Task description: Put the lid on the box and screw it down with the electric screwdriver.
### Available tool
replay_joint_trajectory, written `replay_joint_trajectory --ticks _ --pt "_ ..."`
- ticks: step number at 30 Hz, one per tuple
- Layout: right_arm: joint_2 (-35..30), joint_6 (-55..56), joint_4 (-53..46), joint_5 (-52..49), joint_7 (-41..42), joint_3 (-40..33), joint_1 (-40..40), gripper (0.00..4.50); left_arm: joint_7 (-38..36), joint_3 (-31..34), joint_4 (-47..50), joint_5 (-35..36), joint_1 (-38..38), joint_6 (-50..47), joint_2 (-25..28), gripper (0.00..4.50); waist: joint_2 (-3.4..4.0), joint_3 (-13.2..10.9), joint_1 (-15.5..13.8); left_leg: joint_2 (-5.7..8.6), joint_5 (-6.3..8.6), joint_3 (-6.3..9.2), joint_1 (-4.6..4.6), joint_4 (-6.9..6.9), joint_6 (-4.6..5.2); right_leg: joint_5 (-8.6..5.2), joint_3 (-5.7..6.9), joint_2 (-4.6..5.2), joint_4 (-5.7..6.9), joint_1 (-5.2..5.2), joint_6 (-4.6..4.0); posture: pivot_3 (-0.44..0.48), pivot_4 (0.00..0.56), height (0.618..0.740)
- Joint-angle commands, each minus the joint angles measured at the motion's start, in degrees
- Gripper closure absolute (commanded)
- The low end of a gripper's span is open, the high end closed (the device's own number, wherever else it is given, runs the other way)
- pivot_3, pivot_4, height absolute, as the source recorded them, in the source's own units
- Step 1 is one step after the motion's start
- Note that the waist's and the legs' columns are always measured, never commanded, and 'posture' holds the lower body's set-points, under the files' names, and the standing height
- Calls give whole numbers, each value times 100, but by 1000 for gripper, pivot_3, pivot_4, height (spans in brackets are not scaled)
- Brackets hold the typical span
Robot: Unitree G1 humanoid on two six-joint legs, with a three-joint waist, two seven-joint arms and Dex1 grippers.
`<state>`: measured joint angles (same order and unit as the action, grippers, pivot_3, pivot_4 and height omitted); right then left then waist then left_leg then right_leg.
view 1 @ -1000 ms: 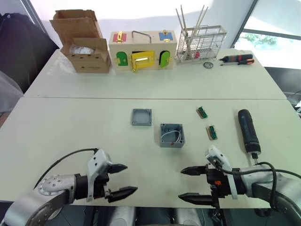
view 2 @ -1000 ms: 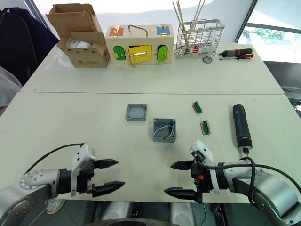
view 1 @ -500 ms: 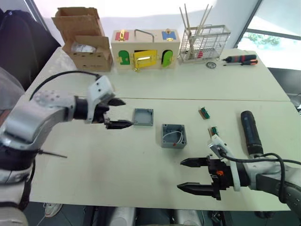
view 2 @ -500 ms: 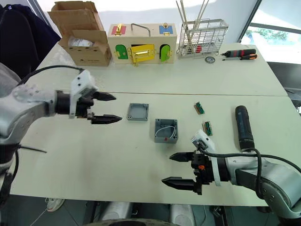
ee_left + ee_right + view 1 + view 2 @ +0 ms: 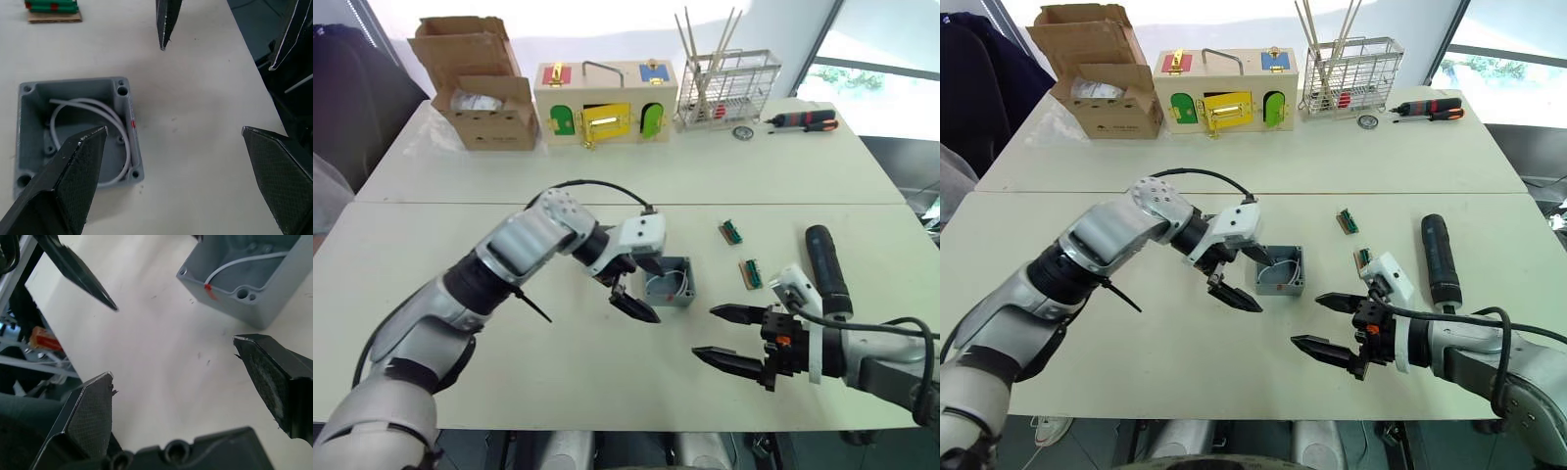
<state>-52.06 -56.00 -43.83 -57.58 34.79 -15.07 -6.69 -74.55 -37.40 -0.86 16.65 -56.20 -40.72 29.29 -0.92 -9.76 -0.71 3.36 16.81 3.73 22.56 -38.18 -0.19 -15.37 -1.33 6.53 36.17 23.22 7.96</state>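
The box [image 5: 674,283] is grey and open-topped, with a white wire and a red mark inside, and stands mid-table. My left gripper [image 5: 656,292] is open at its left side. One of its fingers [image 5: 73,171] hangs over the box [image 5: 73,132] rim and holds nothing. My right gripper [image 5: 703,332] is open and empty, right of the box and nearer the front edge. The black electric screwdriver [image 5: 827,269] lies on the table beyond the right wrist. My left arm hides the lid.
Two small green connector pieces [image 5: 733,232] [image 5: 751,274] lie between box and screwdriver. At the back stand a cardboard carton [image 5: 484,98], a wooden box with coloured doors [image 5: 602,103] and a wire rack [image 5: 729,88]. A red-and-black hand screwdriver [image 5: 803,121] lies there too.
My left arm has swung right, from left of the lid to the box, and now covers the lid. The right gripper has edged up and right, still open.
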Motion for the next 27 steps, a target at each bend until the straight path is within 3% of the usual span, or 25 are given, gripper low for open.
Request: replay_joint_trajectory --ticks 1,9,12,19,23,27 --pt "-68 10 -309 -162 -116 -299 -83 34 73 -232 -489 -499 -193 338 -353 0 -1 0 -18 1 0 0 1 -1 0 0 0 0 0 -1 0 0 150 730" --pt "-136 2 -459 -318 -359 -697 -248 34 -92 -357 -1254 -1012 -269 710 -945 0 -2 -1 -1 2 1 2 4 -3 2 -1 1 1 -1 0 1 0 150 730" --pt "-18 41 -610 -348 -551 -722 -482 0 -129 -334 -1473 -1142 -309 877 -1116 903 -2 -1 -14 2 1 2 5 -2 2 -1 1 2 0 1 2 0 150 730" --pt "135 168 -688 -292 -839 -536 -571 0 -481 -338 -1439 -1337 -290 1114 -1069 4483 -1 -1 -8 2 1 2 4 -3 2 0 1 2 2 1 2 0 150 730" --pt "182 188 -760 -286 -933 -434 -642 0 -550 -338 -1546 -1505 -317 1366 -1059 4483 -1 -1 -7 3 1 2 4 -4 2 0 1 2 1 1 2 0 150 730" --pt "173 195 -900 -296 -1010 -337 -786 0 -1060 -144 -2072 -1480 -405 2971 -1027 4483 -1 -1 -7 3 1 2 4 -4 2 0 1 2 2 0 2 0 150 730"
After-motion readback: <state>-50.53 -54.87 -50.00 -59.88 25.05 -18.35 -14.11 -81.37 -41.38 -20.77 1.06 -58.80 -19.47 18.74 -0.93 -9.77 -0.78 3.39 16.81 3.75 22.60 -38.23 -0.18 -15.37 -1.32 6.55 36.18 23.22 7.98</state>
